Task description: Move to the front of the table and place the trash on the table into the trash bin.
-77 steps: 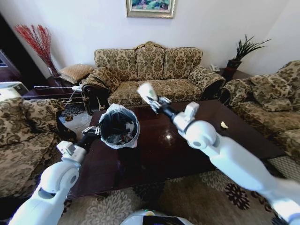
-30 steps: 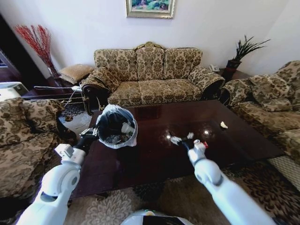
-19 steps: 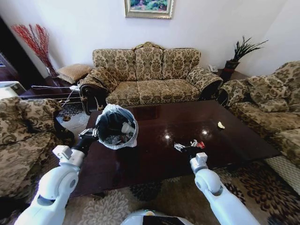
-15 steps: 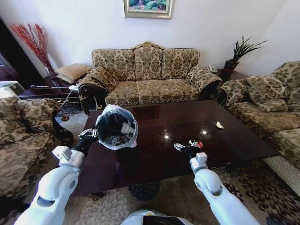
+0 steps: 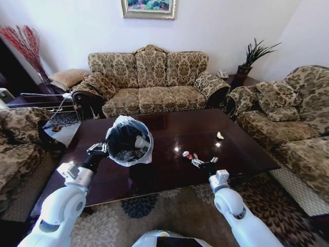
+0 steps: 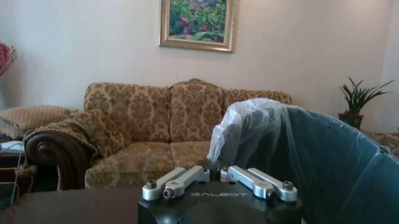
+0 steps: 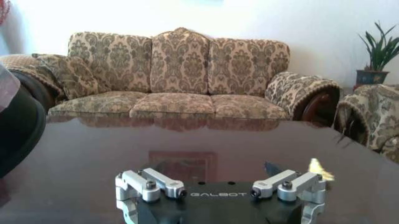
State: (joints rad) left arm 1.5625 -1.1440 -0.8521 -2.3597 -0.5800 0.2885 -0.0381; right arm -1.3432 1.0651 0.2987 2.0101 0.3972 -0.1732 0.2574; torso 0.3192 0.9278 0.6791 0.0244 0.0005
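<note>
Right claw hangs low over the table with its fingers spread and nothing between them. Beyond it, toward the far right corner, lies a pale yellowish scrap on the dark wood. Across from it, the left claw is clamped on the rim of the trash bin, held above the table's left side with litter inside its white liner.

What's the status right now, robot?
Left gripper shut on trash bin. Right gripper open, low over table. Yellowish scrap ahead. Path clear.
</note>
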